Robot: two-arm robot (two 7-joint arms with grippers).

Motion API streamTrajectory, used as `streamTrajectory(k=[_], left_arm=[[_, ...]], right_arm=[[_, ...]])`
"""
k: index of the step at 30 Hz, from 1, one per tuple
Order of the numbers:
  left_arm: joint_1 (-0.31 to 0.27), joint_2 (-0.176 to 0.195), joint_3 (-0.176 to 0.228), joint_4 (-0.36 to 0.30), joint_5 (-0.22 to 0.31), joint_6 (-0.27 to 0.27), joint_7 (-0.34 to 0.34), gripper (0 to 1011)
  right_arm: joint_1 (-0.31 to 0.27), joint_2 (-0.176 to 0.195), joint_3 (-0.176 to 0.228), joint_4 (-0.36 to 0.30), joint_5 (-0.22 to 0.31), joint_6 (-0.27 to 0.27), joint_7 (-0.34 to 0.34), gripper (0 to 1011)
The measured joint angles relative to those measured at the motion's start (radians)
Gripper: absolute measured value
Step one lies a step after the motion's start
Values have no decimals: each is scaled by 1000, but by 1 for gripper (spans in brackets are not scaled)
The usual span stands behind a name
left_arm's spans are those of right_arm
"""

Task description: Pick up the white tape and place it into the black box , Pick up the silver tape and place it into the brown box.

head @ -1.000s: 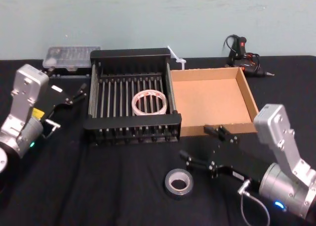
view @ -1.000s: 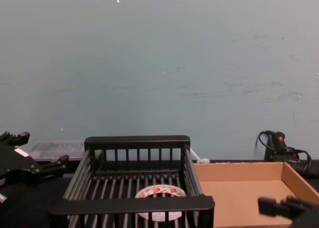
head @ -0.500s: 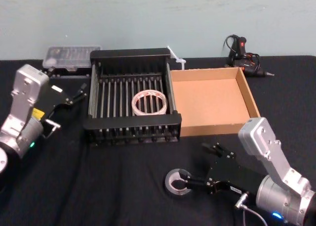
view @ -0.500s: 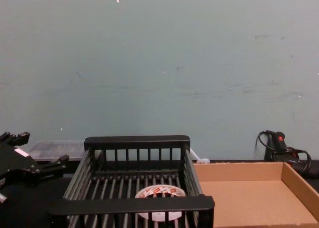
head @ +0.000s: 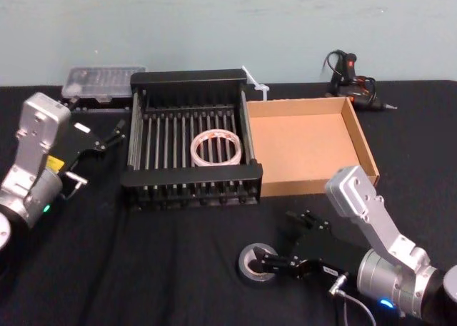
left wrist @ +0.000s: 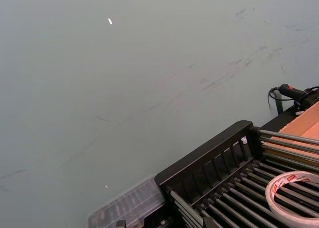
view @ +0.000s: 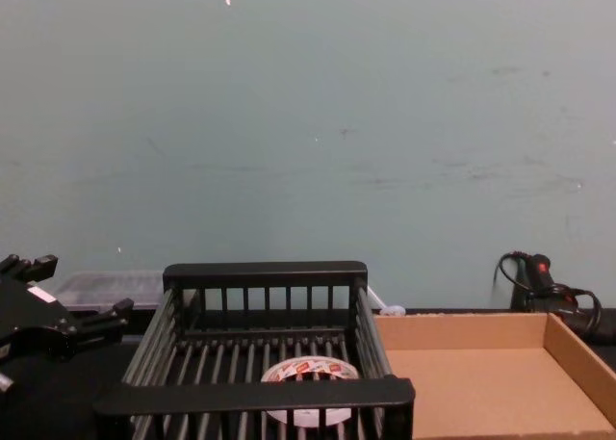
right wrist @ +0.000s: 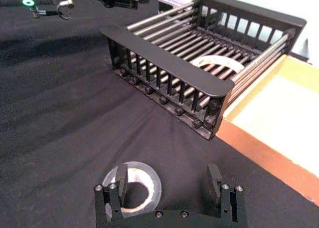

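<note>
The silver tape (head: 245,263) lies flat on the black cloth in front of the boxes. My right gripper (head: 282,239) is open and low over it, one finger above the roll and the other outside, toward the brown box (head: 307,148). In the right wrist view one finger of that gripper (right wrist: 168,180) passes over the silver tape. The white tape (head: 216,147) lies flat on the floor bars of the black box (head: 189,176). My left gripper (head: 96,148) hangs open to the left of the black box, holding nothing.
A clear plastic case (head: 103,80) sits behind the crate's left corner. A black glue gun with cable (head: 350,73) lies behind the brown box. A black cloth (head: 143,269) covers the table in front.
My right gripper has moved down toward the silver tape, slipping one finger into the core. The left arm has stayed still.
</note>
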Motion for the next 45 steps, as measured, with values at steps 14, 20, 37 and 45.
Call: streamTrajectory(k=[14, 20, 37, 45], left_arm=[[0, 0, 0, 0, 0, 0, 0, 1001], [0, 0, 0, 0, 0, 0, 0, 1001], [0, 0, 0, 0, 0, 0, 0, 1001], [0, 0, 0, 0, 0, 0, 0, 1001]], right_arm=[[26, -13, -23, 31, -16, 49, 5, 1002], [30, -15, -25, 40, -24, 56, 6, 1002], [51, -37, -29, 67, -37, 64, 10, 1000], [63, -45, -34, 78, -41, 71, 12, 1000]])
